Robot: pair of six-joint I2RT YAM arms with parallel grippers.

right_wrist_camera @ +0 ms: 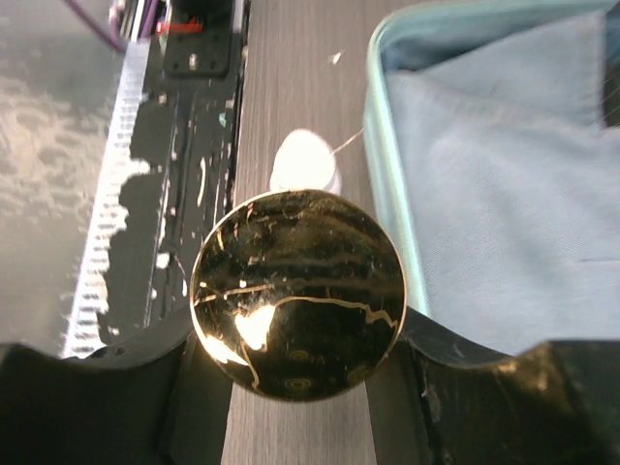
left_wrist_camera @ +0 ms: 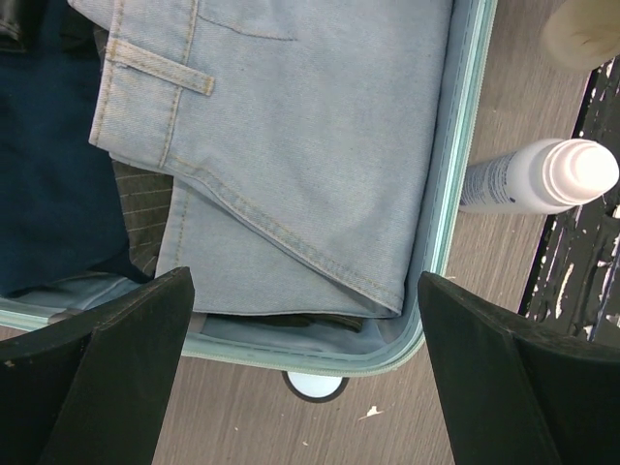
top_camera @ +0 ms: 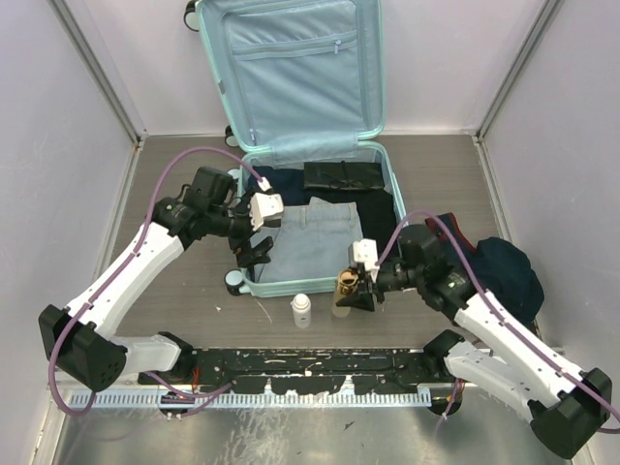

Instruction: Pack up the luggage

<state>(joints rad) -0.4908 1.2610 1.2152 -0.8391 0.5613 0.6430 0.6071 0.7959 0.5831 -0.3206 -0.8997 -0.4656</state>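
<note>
The luggage (top_camera: 291,77) lies open, its lid upright at the back. Folded light blue jeans (top_camera: 315,242) lie in it over dark clothes (top_camera: 276,184). My left gripper (top_camera: 255,254) is open and empty above the case's near left corner; the left wrist view shows its gripper (left_wrist_camera: 305,281) over the rim (left_wrist_camera: 441,223) and jeans (left_wrist_camera: 291,126). My right gripper (top_camera: 354,291) is shut on a gold-capped bottle (top_camera: 344,286) just outside the front rim. The right wrist view shows the gripper (right_wrist_camera: 295,339) holding the gold cap (right_wrist_camera: 295,291), beside the rim (right_wrist_camera: 387,194).
A white bottle (top_camera: 301,310) stands on the table in front of the case, also seen in the left wrist view (left_wrist_camera: 533,176). A black folded item (top_camera: 344,174) lies at the case's back. A navy garment (top_camera: 509,271) lies right of the case. A black strip (top_camera: 320,373) runs along the near edge.
</note>
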